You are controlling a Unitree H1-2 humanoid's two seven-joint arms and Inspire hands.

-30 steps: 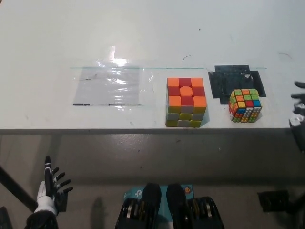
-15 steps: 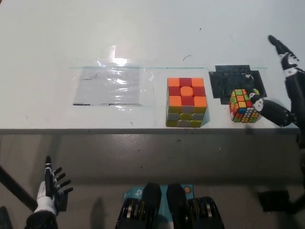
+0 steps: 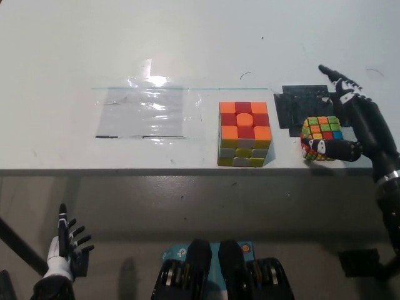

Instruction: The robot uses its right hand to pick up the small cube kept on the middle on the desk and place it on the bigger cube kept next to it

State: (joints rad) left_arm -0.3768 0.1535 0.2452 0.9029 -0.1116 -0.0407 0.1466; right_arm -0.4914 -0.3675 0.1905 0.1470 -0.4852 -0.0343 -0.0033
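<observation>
The small multicoloured cube (image 3: 321, 129) sits on the white desk (image 3: 187, 44) near its front edge, partly on a black patch (image 3: 299, 104). To its left stands the bigger orange, red and yellow cube (image 3: 244, 133). My black right hand (image 3: 351, 122) is near the small cube's right side, open. Its thumb is in front of the cube's front lower face, and its other fingers (image 3: 332, 76) stretch past the cube's far side without closing on it. My white left hand (image 3: 65, 246) rests open, low at the lower left, below the desk edge.
A shiny clear film patch (image 3: 142, 112) lies flat on the desk left of the bigger cube. The desk's front edge runs just in front of both cubes, with grey floor beneath it.
My right hand has come in from the right edge and moved left towards the small cube, its thumb now across the cube's front. Both cubes and my left hand have stayed put.
</observation>
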